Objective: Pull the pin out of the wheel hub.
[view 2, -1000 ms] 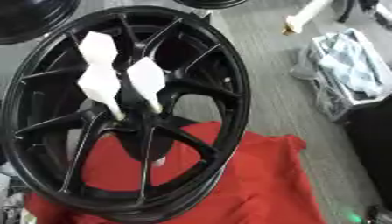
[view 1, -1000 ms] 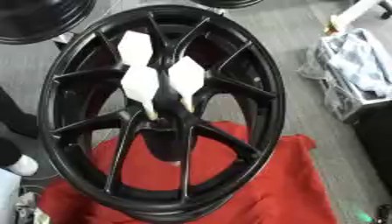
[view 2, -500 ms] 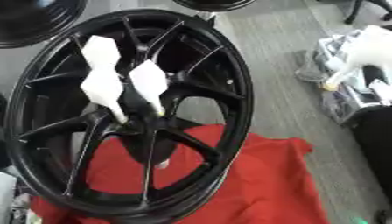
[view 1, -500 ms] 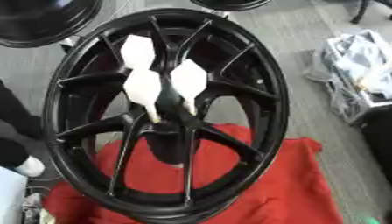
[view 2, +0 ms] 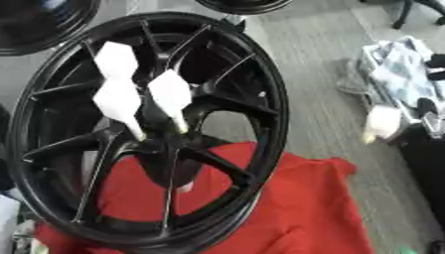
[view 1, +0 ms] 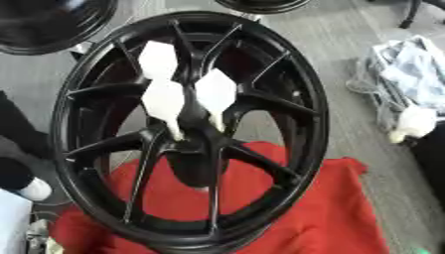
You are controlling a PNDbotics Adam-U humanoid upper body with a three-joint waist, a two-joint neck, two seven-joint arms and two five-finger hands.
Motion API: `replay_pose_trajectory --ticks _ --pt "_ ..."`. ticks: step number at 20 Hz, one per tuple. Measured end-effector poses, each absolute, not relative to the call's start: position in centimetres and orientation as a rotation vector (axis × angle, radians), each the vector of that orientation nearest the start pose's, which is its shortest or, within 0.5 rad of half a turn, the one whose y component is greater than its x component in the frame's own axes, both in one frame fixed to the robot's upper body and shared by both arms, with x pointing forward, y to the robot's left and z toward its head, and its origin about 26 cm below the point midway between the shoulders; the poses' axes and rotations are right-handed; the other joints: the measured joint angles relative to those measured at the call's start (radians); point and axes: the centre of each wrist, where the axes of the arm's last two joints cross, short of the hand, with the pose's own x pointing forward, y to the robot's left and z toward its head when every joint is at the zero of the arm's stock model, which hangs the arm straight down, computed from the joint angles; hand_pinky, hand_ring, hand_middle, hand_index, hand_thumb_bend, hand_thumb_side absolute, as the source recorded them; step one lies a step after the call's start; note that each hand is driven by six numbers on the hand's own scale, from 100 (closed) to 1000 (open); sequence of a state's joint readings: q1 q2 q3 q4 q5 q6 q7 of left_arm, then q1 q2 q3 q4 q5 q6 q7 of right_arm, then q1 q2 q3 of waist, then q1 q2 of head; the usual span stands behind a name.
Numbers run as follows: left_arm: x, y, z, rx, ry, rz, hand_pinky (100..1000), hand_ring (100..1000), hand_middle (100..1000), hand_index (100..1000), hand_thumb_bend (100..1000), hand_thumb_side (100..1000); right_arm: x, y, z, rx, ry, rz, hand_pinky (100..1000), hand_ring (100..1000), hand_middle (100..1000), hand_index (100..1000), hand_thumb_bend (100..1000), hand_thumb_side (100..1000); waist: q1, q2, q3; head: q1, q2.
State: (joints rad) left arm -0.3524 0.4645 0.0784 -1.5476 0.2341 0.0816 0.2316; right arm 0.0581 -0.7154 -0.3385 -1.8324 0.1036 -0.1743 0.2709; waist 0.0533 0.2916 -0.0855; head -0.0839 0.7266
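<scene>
We see the black wheel hub [view 1: 191, 129] tilted on a red cloth [view 1: 322, 208]; three white pins [view 1: 215, 94] stand in its centre. One robot hand appears at the right edge, but we cannot tell the state of either hand.

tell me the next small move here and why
Probably bring a hand up to the white pin on the right of the cluster and curl its fingers round the wide head. Three white pins stand in the wheel hub, and no hand shows at the black wheel, which stands tilted on the red cloth.
</scene>
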Motion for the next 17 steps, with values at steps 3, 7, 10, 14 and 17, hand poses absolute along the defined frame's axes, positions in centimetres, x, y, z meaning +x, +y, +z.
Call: replay_pose_trajectory --ticks 3,7,10,14,17 --pt "35.5 34.4 13.9 0.341 -1.848 0.046 719 750 725 719 147 845 24.6 -44.3 17.4 -0.699 -1.761 0.818 953 856 878 952 100 207 0.002 0.0 0.0 0.0 0.0" --pt "35.5 34.4 13.9 0.341 -1.848 0.046 719 750 725 719 146 845 24.6 -44.3 17.2 -0.699 -1.747 0.799 950 851 866 941 100 165 0.004 0.0 0.0 0.0 0.0" --pt "35.5 34.4 13.9 0.34 -1.848 0.045 719 749 725 719 147 843 24.8 -44.3 17.3 -0.684 -1.757 0.753 922 810 802 880 100 455 0.004 0.0 0.0 0.0 0.0" --pt "35.5 34.3 14.0 0.335 -1.851 0.043 718 749 725 719 148 842 25.5 -43.7 17.8 -0.564 -1.851 0.585 927 807 785 860 100 681 0.005 0.0 0.001 0.0 0.0" --pt "35.7 33.9 14.2 0.319 -1.861 0.043 718 750 725 719 149 840 26.5 -42.6 18.6 -0.401 -1.957 0.452 933 816 803 873 100 701 0.007 -0.001 0.007 -0.004 0.0"
